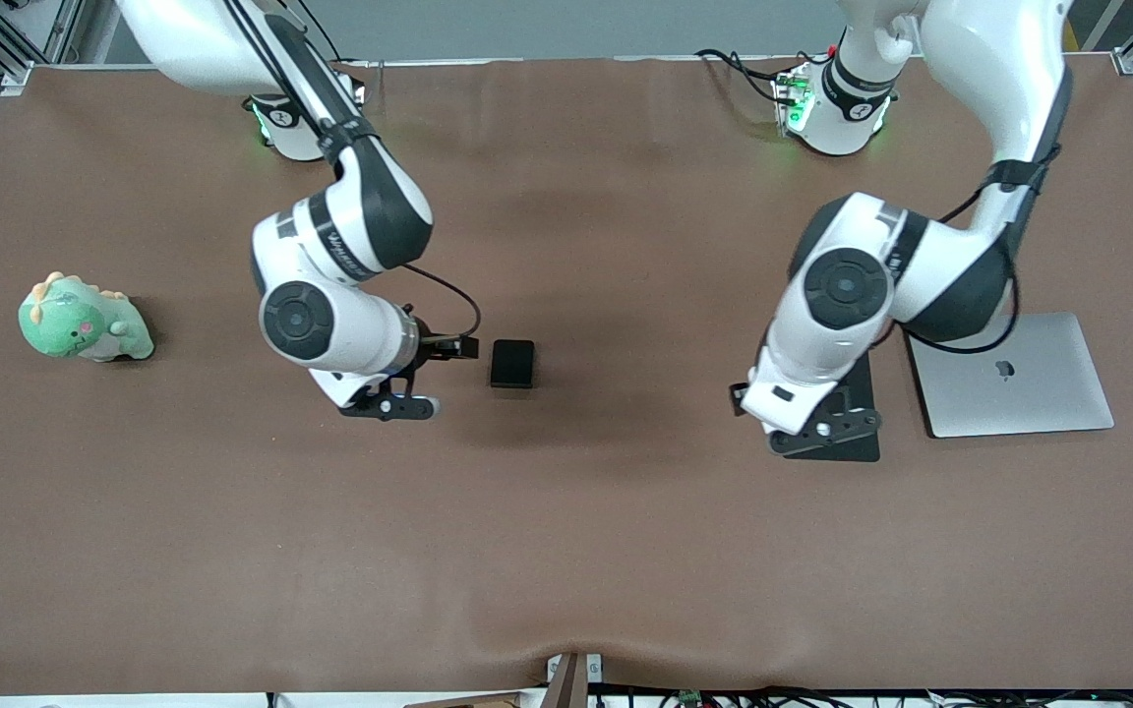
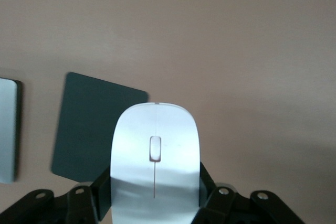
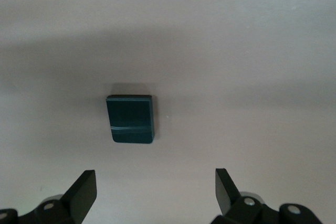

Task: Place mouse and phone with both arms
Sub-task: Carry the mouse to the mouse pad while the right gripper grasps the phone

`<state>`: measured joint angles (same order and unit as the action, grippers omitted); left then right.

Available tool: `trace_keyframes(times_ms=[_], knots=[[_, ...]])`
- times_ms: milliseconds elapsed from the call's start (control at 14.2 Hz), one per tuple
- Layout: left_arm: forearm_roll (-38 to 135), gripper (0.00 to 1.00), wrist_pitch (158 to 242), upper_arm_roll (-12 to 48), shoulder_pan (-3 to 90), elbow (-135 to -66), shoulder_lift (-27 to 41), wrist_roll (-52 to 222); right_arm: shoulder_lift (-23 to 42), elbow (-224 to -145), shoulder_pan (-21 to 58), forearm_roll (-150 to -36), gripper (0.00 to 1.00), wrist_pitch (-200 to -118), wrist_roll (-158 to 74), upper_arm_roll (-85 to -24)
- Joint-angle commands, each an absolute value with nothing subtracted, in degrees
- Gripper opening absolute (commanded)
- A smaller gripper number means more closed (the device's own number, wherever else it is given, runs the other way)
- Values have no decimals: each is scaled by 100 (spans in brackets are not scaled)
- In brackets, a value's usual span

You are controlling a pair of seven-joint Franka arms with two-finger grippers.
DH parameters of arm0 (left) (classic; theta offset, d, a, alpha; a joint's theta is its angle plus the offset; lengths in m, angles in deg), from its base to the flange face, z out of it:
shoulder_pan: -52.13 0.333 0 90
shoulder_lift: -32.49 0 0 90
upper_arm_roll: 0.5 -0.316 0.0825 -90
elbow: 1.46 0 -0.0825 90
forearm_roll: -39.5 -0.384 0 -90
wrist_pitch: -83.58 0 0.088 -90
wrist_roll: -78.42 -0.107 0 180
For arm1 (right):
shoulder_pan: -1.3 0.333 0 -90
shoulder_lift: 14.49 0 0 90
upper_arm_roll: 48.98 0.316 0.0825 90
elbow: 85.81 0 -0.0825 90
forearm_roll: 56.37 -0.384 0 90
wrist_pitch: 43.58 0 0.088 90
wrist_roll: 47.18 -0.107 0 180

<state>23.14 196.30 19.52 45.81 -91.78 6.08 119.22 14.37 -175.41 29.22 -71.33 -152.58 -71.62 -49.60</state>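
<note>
White mouse [image 2: 155, 158], one black phone [image 1: 511, 363]

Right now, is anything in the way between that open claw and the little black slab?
Nothing visible. The right gripper hangs over bare table with fingers apart, and only cloth lies between it and the phone.

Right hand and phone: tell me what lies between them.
Nothing: the right wrist view shows only bare brown table between the open right hand and the phone.
</note>
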Motion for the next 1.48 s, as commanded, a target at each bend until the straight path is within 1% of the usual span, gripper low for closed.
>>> trace_keyframes(times_ms=[0,211,352,422,563,774,915,1126,1267,1407], knots=[[2430,0,19616,2155,5079,-9795,1087,11246,1521,-17835,3178,-7149,100,-15782,-7249,-5021],[2561,0,19616,2559,5869,-9954,1096,10244,1837,-17889,3477,-7131,100,-16178,-7310,-5047],[2579,0,19616,2753,6292,-10060,1061,9664,2039,-18046,3697,-7035,100,-16756,-7573,-5047],[2579,0,19616,2771,6398,-10077,1026,9391,2162,-18073,3750,-6974,100,-16986,-7609,-5047],[2588,0,19643,2771,6530,-10183,912,9056,2286,-18073,3821,-6842,100,-17110,-7618,-5047],[2579,0,19818,2771,6548,-10218,518,9037,2391,-18073,3821,-6552,100,-17181,-7618,-5047],[2553,0,19915,2754,6496,-10288,289,9046,2488,-18073,3821,-6543,100,-17382,-7618,-5038],[2500,0,20458,2736,6478,-10516,112,9116,2532,-18073,3830,-6569,100,-17401,-7636,-5030],[2500,0,21029,2719,6522,-10797,121,9151,2585,-18073,3891,-6578,100,-17445,-7706,-5030],[2457,0,21321,2675,6522,-10973,112,9160,2612,-18065,3891,-6621,100,-17471,-7811,-5030]])
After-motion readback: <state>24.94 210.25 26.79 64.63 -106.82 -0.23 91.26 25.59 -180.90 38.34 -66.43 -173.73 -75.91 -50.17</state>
